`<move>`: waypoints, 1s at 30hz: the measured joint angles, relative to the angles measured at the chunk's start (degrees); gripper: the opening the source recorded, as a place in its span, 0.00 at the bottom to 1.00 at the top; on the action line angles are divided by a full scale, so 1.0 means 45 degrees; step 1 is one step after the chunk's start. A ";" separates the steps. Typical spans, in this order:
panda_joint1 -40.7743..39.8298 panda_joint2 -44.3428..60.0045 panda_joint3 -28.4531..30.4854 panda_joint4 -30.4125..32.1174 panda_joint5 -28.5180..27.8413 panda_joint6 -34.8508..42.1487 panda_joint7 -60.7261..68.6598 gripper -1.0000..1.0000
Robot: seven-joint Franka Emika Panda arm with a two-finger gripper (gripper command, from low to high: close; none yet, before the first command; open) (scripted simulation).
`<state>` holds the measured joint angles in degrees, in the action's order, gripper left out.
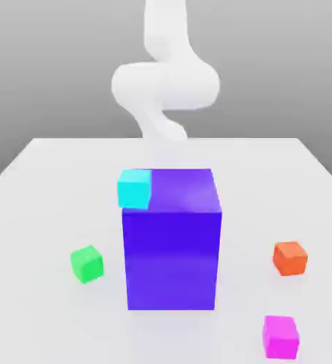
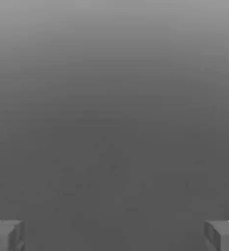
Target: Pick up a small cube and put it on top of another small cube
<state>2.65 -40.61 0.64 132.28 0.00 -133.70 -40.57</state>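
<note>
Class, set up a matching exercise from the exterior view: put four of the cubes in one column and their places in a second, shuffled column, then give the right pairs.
Things:
1. magenta-pink cube
2. green cube
3. orange cube
4. cyan cube

Places:
A. by the upper corner of the big blue-purple block, on the exterior view's left
B. on the table, nearest the camera, on the exterior view's right
C. on the table, left of the block
D. on the table, right of the block, farther back than the nearest cube

Pairs: 1-B, 2-C, 3-D, 4-A
</note>
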 joint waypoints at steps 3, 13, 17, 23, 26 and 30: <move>0.0733 0.1454 0.0186 0.0135 0.0018 -0.0526 0.1485 0.50; 0.2685 0.6081 0.0466 0.0569 0.0365 -0.2205 0.6403 0.50; 0.3181 0.7928 0.0221 0.0742 0.0519 -0.2875 0.8380 0.50; 0.3795 1.0691 -0.0162 0.1004 0.0365 -0.3887 1.1066 0.50; 0.3893 1.2071 -0.0455 0.1135 -0.0028 -0.4394 1.2183 0.50; 0.3987 1.3915 -0.0537 0.0955 -0.0423 -0.5558 1.2591 0.50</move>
<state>20.59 22.01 -1.78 136.58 -1.90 -158.71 16.10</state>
